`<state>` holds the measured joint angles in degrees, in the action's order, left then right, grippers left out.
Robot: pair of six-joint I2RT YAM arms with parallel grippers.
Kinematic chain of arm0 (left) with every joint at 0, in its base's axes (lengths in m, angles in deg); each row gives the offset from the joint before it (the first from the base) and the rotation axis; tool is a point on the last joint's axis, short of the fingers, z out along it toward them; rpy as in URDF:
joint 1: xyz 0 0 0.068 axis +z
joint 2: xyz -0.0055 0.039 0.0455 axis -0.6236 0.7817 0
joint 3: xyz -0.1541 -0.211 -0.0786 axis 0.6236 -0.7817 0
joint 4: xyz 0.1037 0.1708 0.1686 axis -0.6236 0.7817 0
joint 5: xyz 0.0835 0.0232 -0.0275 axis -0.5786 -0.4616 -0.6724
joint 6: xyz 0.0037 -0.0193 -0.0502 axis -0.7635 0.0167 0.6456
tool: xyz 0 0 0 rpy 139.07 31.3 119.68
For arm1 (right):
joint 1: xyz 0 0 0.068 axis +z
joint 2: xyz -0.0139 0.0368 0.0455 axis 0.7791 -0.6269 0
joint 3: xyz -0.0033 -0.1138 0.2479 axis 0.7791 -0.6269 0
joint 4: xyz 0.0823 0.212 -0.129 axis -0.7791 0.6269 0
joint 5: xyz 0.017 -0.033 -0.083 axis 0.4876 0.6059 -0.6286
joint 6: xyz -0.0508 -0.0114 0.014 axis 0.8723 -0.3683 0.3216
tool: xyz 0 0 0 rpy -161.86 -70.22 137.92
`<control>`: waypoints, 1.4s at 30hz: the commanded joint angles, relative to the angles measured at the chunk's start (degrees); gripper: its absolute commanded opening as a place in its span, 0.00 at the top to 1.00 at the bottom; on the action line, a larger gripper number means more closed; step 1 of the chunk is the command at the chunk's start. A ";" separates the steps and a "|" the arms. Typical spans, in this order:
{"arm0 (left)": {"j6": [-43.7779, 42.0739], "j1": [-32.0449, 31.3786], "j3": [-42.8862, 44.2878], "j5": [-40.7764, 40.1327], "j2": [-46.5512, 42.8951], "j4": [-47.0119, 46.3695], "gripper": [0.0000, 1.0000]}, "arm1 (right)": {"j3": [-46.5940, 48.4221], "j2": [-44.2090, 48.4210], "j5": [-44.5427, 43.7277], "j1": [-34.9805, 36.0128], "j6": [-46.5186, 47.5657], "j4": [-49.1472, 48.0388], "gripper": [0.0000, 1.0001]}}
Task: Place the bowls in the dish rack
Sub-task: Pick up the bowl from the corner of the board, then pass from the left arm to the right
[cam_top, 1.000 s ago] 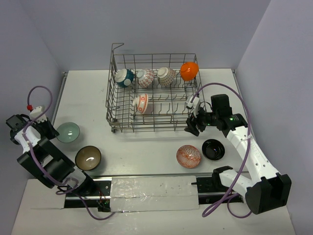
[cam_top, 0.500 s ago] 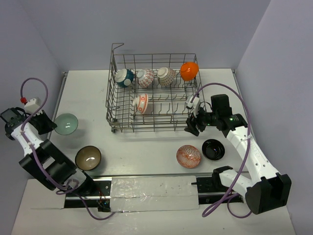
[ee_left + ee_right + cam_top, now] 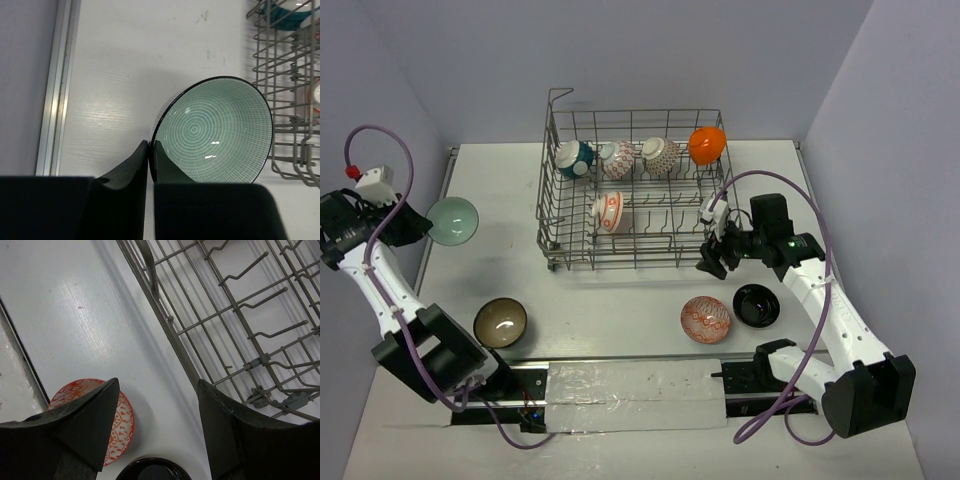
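The left gripper [image 3: 150,145], its black fingers pressed together, is pinching the dark rim of a round pale green bowl [image 3: 215,131] patterned with concentric rings. A grey metal wire dish rack [image 3: 286,75] is standing just right of it on the white tabletop [image 3: 125,70].

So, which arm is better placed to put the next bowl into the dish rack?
Left. The left gripper is shut on the rim of the pale green bowl. The right gripper is open and empty beside the dish rack; the red-patterned bowl and black bowl lie on the table.
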<state>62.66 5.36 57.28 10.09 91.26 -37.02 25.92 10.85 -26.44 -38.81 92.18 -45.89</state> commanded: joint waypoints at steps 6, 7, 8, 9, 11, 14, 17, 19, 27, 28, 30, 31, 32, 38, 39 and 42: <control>4.86 -6.93 12.25 1.41 -1.53 3.62 1.00 | 5.36 -0.80 0.77 5.20 -1.43 -0.05 0.29; 5.30 -7.72 14.78 1.23 -0.84 3.97 1.00 | 6.60 -1.07 1.03 5.91 -1.61 0.30 0.29; 5.57 -9.30 16.29 1.06 -0.39 4.84 1.00 | 8.96 -1.77 0.94 6.70 -1.96 0.82 0.30; 6.00 -10.18 19.35 0.71 0.48 5.38 1.00 | 10.03 -2.03 0.77 8.10 -2.66 1.00 0.30; 6.27 -13.42 22.52 0.44 1.45 6.60 1.00 | 12.05 -3.00 -0.80 9.43 -3.54 0.74 0.30; 5.83 -18.78 29.99 -2.37 4.70 10.82 1.00 | 15.74 -4.05 -3.53 12.15 -3.11 1.00 0.30; 5.92 -22.74 36.85 -2.99 8.30 14.51 1.00 | 20.05 -5.63 -5.91 14.09 -1.53 1.97 0.30; 6.62 -24.51 40.81 -2.73 10.67 16.27 1.00 | 24.26 -6.78 -6.70 14.80 -1.35 2.85 0.30; 8.64 -38.74 50.64 -7.99 16.83 18.56 1.00 | 30.42 -8.71 -11.44 23.05 -0.14 -2.68 0.29; 8.91 -41.28 51.89 -8.17 18.84 19.09 1.00 | 31.04 -9.76 -14.49 24.36 0.92 -2.51 0.29; 9.26 -43.41 54.87 -8.87 21.39 20.23 1.00 | 32.88 -11.00 -16.71 27.70 2.51 -1.90 0.29; 8.82 -47.77 55.23 -9.66 21.84 20.15 1.00 | 33.67 -12.39 -17.94 28.67 2.95 -1.55 0.29; 7.52 -49.55 55.50 -10.71 22.20 20.06 1.00 | 34.81 -13.10 -19.08 29.64 4.17 -1.11 0.29; 4.08 -59.05 58.14 -13.18 27.03 22.16 1.00 | 39.99 -18.55 -27.26 36.51 8.22 0.03 0.30; 3.73 -60.19 58.83 -14.05 28.51 22.43 1.00 | 40.88 -19.08 -27.70 36.77 8.23 -0.05 0.30; 2.49 -63.62 60.59 -15.11 31.33 23.75 1.00 | 42.64 -20.23 -28.24 36.77 8.05 -0.58 0.30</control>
<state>66.75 -56.36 113.76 -3.66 121.29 -13.37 64.39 -9.65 -51.29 -2.03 98.87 -45.41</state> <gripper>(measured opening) 0.098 0.699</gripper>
